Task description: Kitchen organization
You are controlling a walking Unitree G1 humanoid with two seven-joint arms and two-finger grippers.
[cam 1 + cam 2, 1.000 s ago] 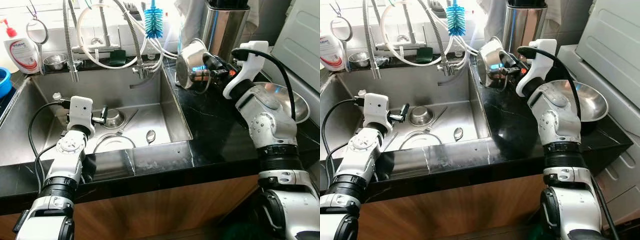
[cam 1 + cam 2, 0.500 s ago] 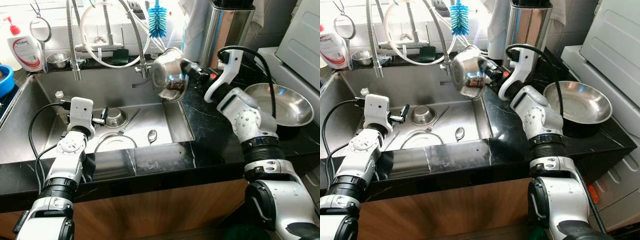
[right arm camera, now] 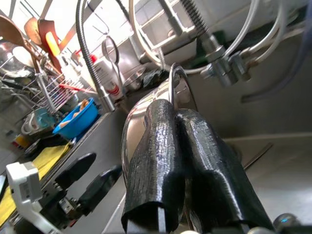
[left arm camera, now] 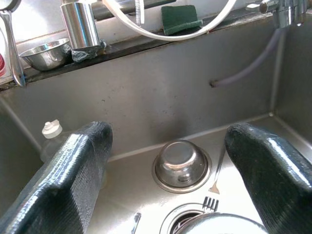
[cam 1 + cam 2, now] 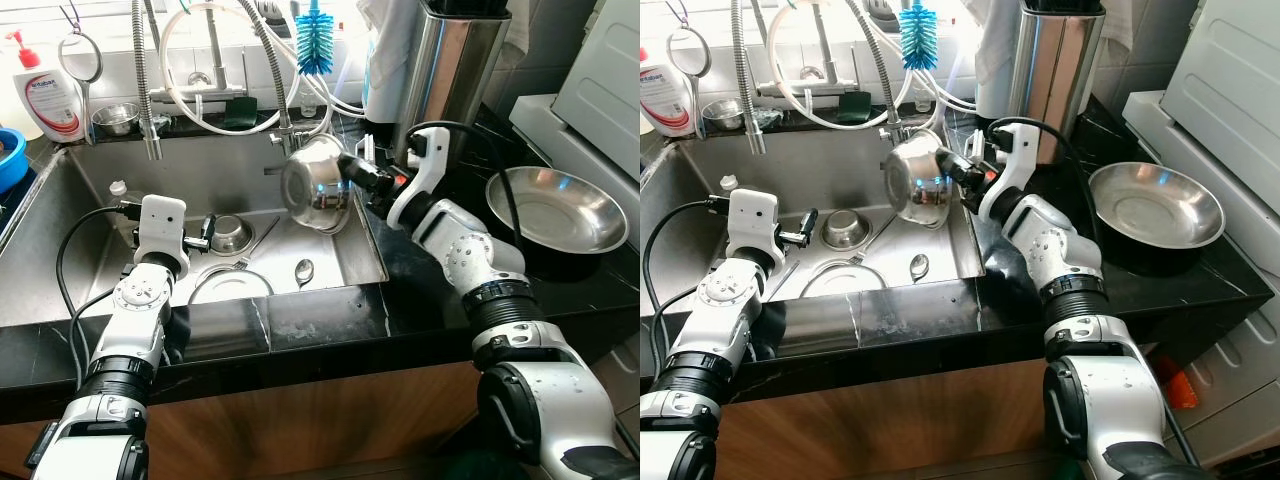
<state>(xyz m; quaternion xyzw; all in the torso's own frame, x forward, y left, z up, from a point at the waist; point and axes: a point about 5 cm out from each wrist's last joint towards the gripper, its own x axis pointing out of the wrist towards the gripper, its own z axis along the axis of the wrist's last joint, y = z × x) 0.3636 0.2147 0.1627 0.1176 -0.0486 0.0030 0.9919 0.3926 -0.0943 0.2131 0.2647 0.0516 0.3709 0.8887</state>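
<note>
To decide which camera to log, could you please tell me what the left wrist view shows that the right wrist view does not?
Left wrist view: an upturned small steel bowl and fork tines on the sink floor, framed by its own open fingers. Right wrist view: the right end effector shut on the steel pot, plus a blue bowl and a dish rack beyond the sink. Both: the sink's back wall, the white faucet hoses and the left end effector.

Daylight is flooding in from behind the faucet [image 5: 215, 60], glaring off the sink [image 5: 330, 180]; frames are staying sharp.
</note>
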